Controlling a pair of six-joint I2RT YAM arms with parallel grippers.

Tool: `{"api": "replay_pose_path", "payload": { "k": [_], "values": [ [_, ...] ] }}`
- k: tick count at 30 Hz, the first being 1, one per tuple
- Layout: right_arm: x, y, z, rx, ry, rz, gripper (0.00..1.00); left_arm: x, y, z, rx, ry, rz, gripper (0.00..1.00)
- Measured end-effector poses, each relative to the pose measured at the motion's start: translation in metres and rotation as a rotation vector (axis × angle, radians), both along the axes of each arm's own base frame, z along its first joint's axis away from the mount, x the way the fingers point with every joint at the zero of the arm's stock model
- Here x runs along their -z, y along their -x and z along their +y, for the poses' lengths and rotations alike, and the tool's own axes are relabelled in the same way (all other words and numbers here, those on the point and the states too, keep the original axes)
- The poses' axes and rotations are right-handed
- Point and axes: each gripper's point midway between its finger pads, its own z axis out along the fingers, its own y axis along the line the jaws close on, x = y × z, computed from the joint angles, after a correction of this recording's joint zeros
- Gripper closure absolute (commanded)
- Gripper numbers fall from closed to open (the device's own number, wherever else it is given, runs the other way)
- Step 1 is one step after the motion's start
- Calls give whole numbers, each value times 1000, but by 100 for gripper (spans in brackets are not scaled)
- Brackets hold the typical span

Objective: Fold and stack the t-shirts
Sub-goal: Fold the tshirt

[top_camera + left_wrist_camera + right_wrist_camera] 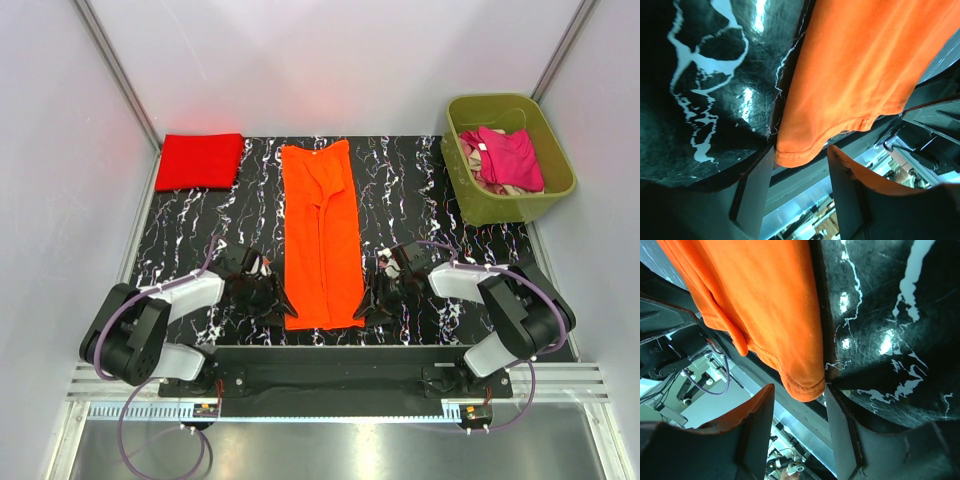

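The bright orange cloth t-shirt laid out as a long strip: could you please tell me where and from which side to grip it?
The bright orange cloth t-shirt lies flat and narrow, hem by the near edge of the black marbled table. Grip the two near hem corners, left gripper and right gripper each coming low from its own side.

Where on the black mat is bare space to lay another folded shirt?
Two bare patches: one between the orange shirt and the green tub; one on the near side of the red shirt, left of the orange shirt. The near edge is crowded: the left tool and the right tool flank the orange shirt's hem.
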Motion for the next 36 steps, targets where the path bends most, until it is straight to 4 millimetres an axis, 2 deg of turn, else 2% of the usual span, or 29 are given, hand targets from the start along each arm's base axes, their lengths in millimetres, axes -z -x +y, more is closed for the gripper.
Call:
{"api": "replay_pose_path", "payload": {
  "k": [7,12,18,20,26,30,36],
  "values": [
    [1,1,-1,2,6,-2,48,3,6,-2,19,2,37,59],
    [3,0,-2,5,17,-1,56,6,8,0,22,-13,45,69],
    [8,-1,-6,15,51,-7,81,10,11,3,20,-34,52,82],
    [11,-1,-8,16,65,-8,96,11,13,4,21,-34,54,86],
    [13,1,-9,14,69,1,100,10,16,4,23,-20,30,91],
    [13,6,-10,9,61,9,100,10,21,6,25,-8,21,100],
    [13,17,-14,16,44,14,100,9,30,8,21,6,1,100]
  ]
}}
